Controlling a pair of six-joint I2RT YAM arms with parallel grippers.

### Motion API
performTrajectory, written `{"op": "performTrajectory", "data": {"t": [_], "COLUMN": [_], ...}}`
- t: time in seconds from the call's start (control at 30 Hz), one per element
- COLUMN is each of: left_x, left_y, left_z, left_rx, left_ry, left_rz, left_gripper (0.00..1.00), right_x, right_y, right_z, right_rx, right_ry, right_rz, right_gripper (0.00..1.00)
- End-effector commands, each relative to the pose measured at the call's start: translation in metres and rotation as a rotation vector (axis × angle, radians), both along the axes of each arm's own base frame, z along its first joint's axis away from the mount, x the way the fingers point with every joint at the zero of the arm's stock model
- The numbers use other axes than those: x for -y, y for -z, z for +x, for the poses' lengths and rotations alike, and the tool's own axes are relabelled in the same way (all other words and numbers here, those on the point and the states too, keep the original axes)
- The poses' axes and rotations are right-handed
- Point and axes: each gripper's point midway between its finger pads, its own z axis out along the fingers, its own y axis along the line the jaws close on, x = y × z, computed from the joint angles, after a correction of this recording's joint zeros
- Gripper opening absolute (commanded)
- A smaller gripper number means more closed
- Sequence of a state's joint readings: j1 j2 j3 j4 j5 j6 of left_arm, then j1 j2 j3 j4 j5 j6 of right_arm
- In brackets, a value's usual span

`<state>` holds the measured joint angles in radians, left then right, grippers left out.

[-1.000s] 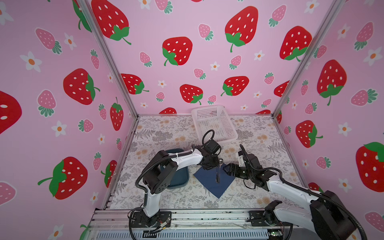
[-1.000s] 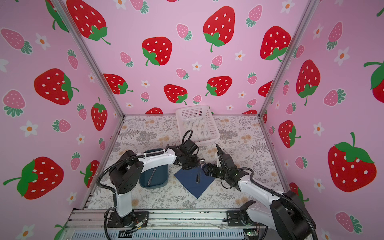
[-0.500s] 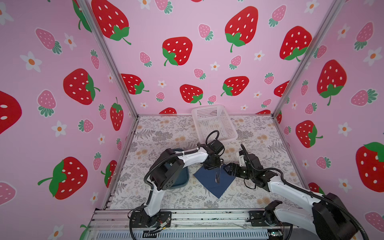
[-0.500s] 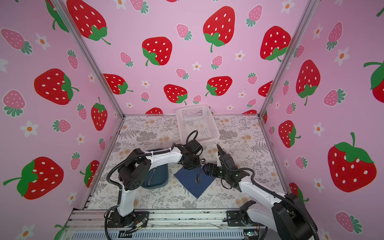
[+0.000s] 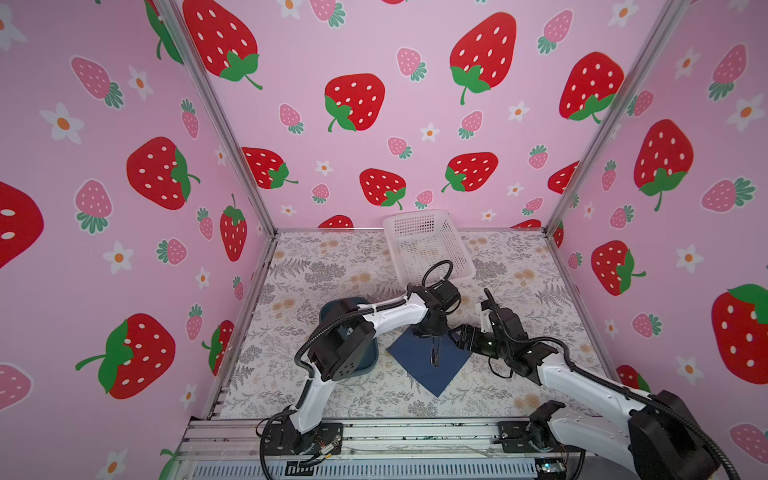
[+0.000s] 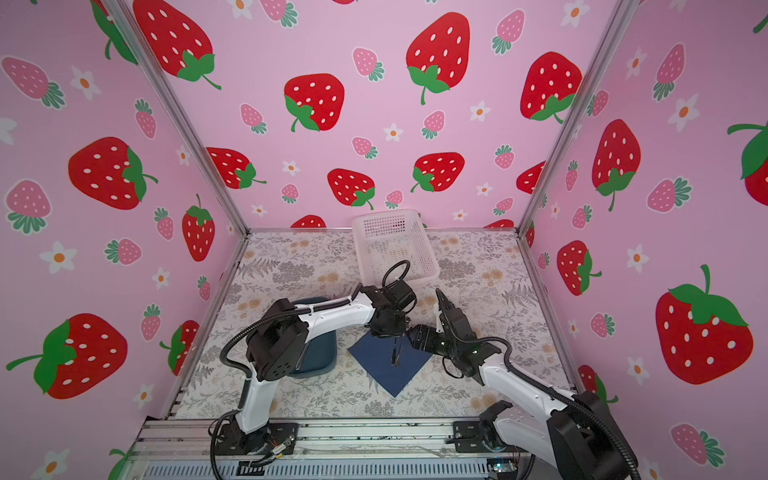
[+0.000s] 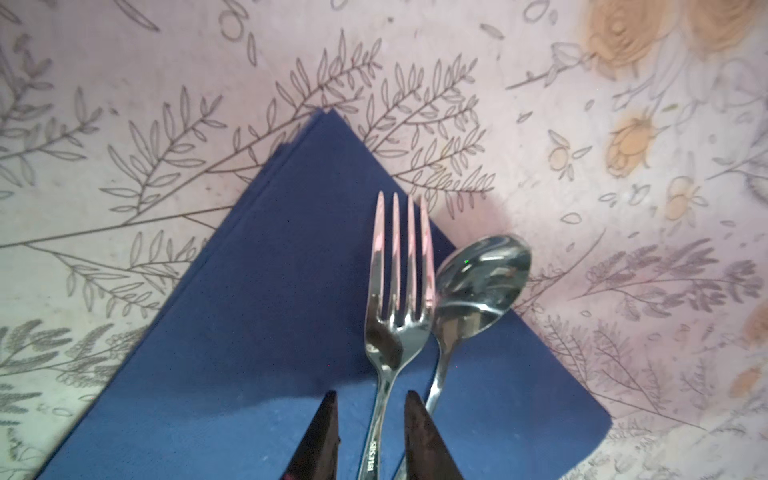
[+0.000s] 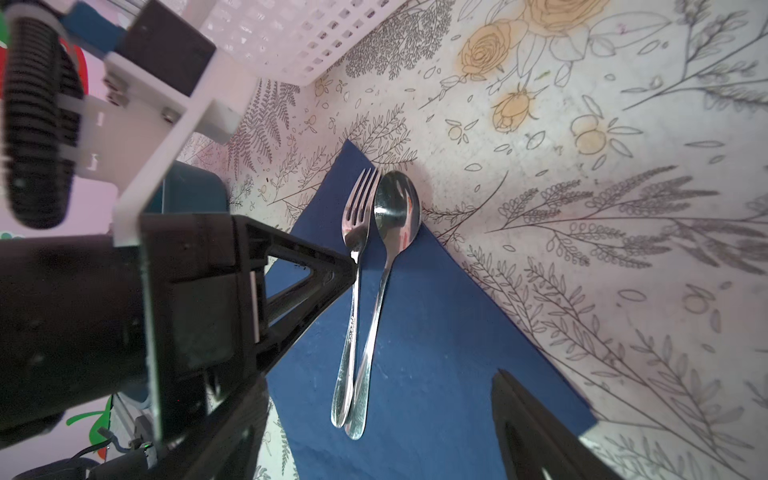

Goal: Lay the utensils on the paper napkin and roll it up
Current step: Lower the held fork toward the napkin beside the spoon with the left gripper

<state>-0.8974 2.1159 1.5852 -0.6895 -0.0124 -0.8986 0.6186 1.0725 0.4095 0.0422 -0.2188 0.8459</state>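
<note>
My left gripper (image 7: 370,397): jaws parted astride fork (image 7: 395,316) handle | my right gripper (image 5: 457,336): agape, empty | fork, spoon (image 7: 478,282) together on navy napkin (image 7: 257,332), near centre | steel likely stiff, slick: pinch handles; paper limp: lift a corner.

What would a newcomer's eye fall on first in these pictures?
Probably the pink walls covered with big red strawberries, on three sides of the floral table. Next, the dark navy blue square paper napkin at the table's middle, with a shiny silver metal fork and spoon lying side by side on it.
</note>
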Motion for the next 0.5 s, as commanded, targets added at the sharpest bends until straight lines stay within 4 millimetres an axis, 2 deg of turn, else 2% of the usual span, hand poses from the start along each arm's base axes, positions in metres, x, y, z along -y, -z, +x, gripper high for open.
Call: {"op": "performTrajectory", "data": {"t": [0.0, 0.2, 0.3, 0.47], "left_x": [-0.008, -0.003, -0.009, -0.016], "left_y": [0.003, 0.005, 0.007, 0.011], "left_z": [-0.001, -0.003, -0.003, -0.003], "left_rx": [0.007, 0.018, 0.025, 0.028], "left_ry": [0.014, 0.038, 0.039, 0.044], "left_rz": [0.076, 0.098, 0.143, 0.205], "left_gripper": [0.29, 0.29, 0.28, 0.20], "right_x": [0.012, 0.021, 0.022, 0.024], "right_y": [0.001, 0.001, 0.002, 0.005], "right_z": [0.002, 0.001, -0.001, -0.003], "right_rx": [0.004, 0.015, 0.012, 0.002], "right_ry": [0.069, 0.110, 0.114, 0.118], "right_rz": [-0.011, -0.014, -0.009, -0.011], "right_gripper": [0.86, 0.86, 0.86, 0.86]}}
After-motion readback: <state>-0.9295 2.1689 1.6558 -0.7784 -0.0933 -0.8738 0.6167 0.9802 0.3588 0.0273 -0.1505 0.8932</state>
